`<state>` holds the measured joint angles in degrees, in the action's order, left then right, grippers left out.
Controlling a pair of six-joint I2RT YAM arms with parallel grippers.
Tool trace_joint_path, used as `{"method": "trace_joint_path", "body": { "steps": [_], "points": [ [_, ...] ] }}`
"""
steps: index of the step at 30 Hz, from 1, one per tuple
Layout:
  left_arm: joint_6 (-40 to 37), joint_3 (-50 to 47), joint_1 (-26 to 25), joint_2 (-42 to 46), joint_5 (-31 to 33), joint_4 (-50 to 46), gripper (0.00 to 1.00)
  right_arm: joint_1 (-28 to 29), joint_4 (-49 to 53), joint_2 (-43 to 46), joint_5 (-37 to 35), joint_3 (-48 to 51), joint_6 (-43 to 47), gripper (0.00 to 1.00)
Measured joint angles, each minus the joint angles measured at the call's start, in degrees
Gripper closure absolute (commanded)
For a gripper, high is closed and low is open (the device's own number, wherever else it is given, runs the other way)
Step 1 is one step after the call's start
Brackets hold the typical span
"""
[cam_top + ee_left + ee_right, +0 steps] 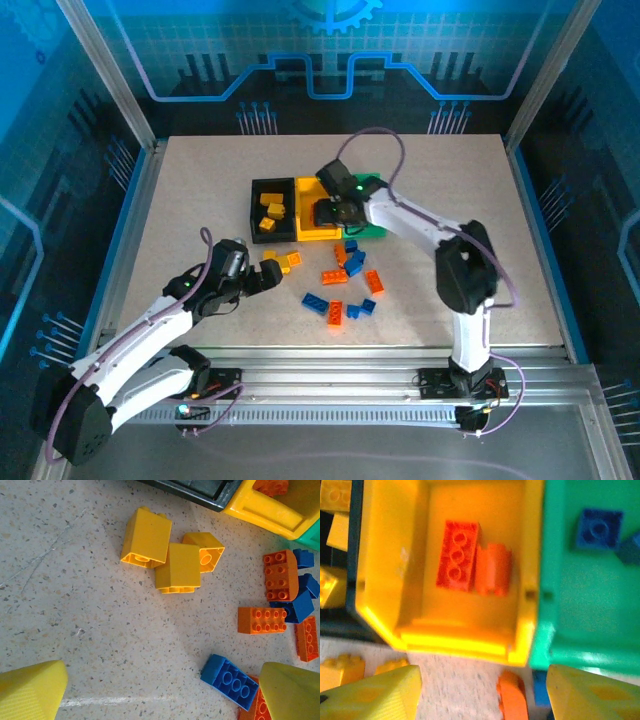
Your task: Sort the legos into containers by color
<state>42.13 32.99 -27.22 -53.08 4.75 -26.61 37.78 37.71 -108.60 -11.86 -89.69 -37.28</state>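
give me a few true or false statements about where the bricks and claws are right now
1. The yellow plastic bin holds two orange-red studded bricks. True.
2. The green plastic bin holds yellow bricks. False: blue studded bricks lie in it.
3. Three yellow studded bricks lie loose on the speckled table ahead of the left claw. True.
4. The right claw is shut on a brick. False: it is open and empty.

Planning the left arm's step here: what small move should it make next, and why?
Probably ease the left gripper forward to the three yellow bricks and close on the nearest. Its fingers are open with nothing between them, the bricks lie loose on the table ahead, and yellow ones sit in the black bin.
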Motion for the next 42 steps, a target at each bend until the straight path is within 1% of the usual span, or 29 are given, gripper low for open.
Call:
{"method": "trace_joint_path", "body": {
  "steps": [3, 6, 9, 12, 16, 23, 25, 26, 29, 32, 36, 39, 42],
  "points": [
    [0.04, -0.37, 0.02, -0.09, -0.20, 0.20, 0.01, 0.20, -0.92, 8.70, 0.37, 10.25, -1.11, 0.31],
    [0.28, -0.37, 0.07, -0.50, -0.55, 0.57, 0.01, 0.28, -1.16, 15.30, 0.31, 19.34, -2.23, 0.30],
    [0.70, -0.39, 0.09, -1.22, -0.70, 1.49, 0.01, 0.24, -1.05, 18.93, 0.31, 26.91, -3.02, 0.29],
    [1.20, -0.39, 0.11, -2.25, -0.94, 2.23, 0.01, -0.28, -0.59, 19.28, 0.55, 31.32, -2.89, 0.29],
    [1.42, -0.39, 0.13, -4.07, -1.25, 2.91, 0.01, -0.76, -0.66, 17.53, 0.74, 31.98, -1.92, 0.29],
    [1.46, -0.39, 0.17, -5.49, -1.64, 2.99, 0.01, -0.79, -1.38, 10.40, 0.94, 30.95, 0.11, 0.32],
    [1.44, -0.39, 0.17, -5.49, -1.64, 2.99, 0.01, -0.81, -1.27, 8.61, 0.83, 30.32, 0.35, 0.36],
    [1.44, -0.39, 0.17, -5.51, -1.64, 2.99, 0.01, -0.85, -1.33, 7.82, 0.81, 30.05, 0.39, 0.40],
    [1.44, -0.39, 0.17, -6.05, -1.64, 2.99, 0.01, -0.94, -1.57, 7.50, 0.79, 29.46, 0.39, 0.51],
    [1.42, -0.39, 0.17, -6.67, -1.64, 3.04, 0.01, -1.20, -1.79, 7.41, 1.05, 29.46, 0.26, 0.58],
    [1.42, -0.39, 0.17, -7.32, -1.64, 3.54, 0.01, -1.55, -1.99, 7.58, 1.14, 29.55, 0.07, 0.64],
    [1.42, -0.39, 0.17, -7.76, -1.66, 4.22, 0.01, -2.29, -1.66, 8.74, 0.33, 30.29, 0.04, 0.66],
    [1.42, -0.39, 0.17, -7.87, -1.66, 4.61, 0.01, -2.99, -0.66, 11.91, -0.15, 30.77, 0.31, 0.66]
  ]
}}
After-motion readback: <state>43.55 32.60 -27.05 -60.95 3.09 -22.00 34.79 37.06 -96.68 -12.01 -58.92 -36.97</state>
